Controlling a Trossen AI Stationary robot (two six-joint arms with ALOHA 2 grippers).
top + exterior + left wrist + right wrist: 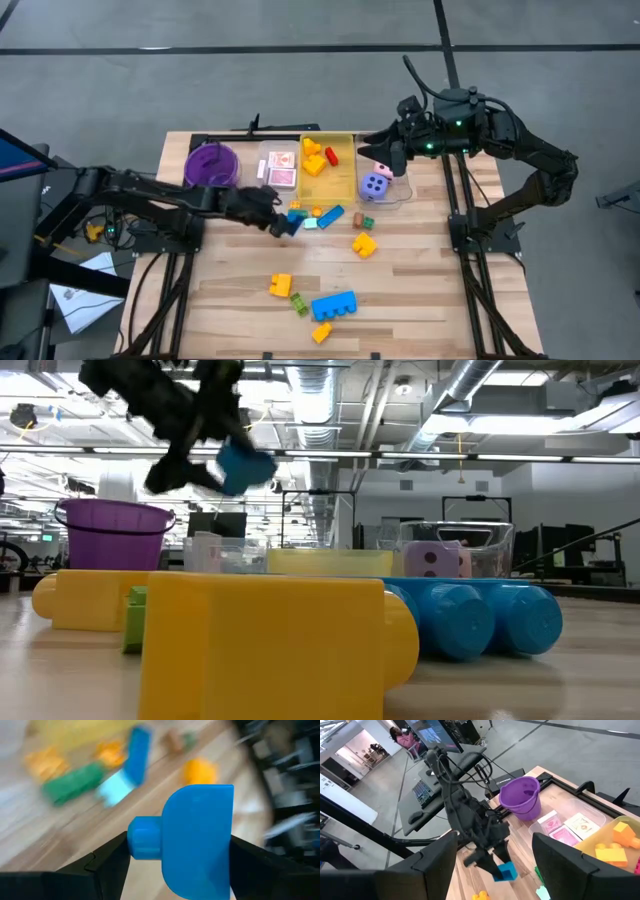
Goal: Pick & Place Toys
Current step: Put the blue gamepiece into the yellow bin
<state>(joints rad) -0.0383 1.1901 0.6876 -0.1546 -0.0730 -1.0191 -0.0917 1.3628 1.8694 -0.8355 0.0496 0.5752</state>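
Clamped in the left gripper (175, 855): a blue block (192, 837), lifted above the surface (420, 290) near the bins. Already binned: cards (281, 168), yellow blocks (316, 160), seemingly both dice (376, 183); still loose: several blocks (333, 305). Parked over the dice bin (398, 192): right gripper (385, 158), spread and empty.

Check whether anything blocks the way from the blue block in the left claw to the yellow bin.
Nothing visible does. The left claw holds the blue block up off the table, above the loose blocks lying between it and the yellow bin. The bin's top is open.
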